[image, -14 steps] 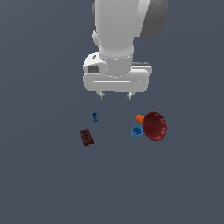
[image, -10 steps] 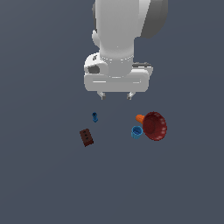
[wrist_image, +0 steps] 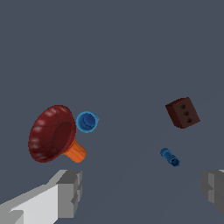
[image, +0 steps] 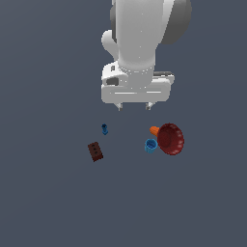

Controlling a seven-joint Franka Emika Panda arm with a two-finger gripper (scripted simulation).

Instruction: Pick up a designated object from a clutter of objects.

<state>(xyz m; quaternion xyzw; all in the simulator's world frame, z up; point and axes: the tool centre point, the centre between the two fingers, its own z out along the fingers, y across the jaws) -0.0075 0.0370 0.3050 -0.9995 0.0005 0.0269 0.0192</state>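
Observation:
The designated object, a tiny dark-blue bolt-like piece, lies on the grey floor towards the exterior view's left. My gripper hangs open above the floor, up and to the right of the bolt in the exterior view, holding nothing. The rest of the clutter of objects lies around it: a dark brown block, a light-blue cup, a dark red bowl-like item and an orange piece beside the bowl.
The grey floor stretches flat all around the items. The arm's white body fills the upper middle of the exterior view.
The gripper has shifted very slightly to the exterior view's right. The objects have not moved.

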